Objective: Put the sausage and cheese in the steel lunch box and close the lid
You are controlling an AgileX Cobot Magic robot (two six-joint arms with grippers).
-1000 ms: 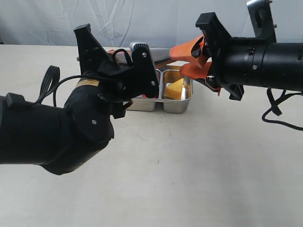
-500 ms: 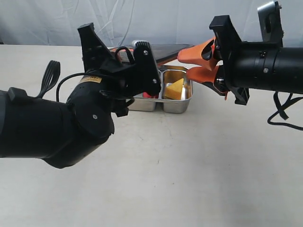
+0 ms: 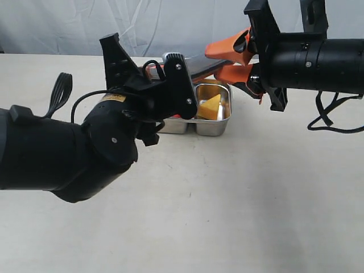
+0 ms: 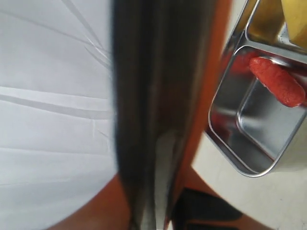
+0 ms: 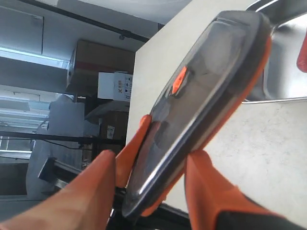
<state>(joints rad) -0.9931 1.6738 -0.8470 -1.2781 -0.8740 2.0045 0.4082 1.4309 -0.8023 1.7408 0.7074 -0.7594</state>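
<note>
Currently my left pincer [image 5: 163, 148] pinches the lid [image 5: 206, 81], tilted over the box [image 3: 213, 129] near the bench's far edge. Sausage [image 4: 278, 81] and cheese [image 3: 210, 107] occupy separate compartments. My right pincer is partly open around the lid's edge.

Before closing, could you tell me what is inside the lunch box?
Cheese in one compartment, sausage in the other; the lid, held above, and the left arm hide parts of the box.

The left gripper has held the lid [image 3: 197, 65] roughly in place.
</note>
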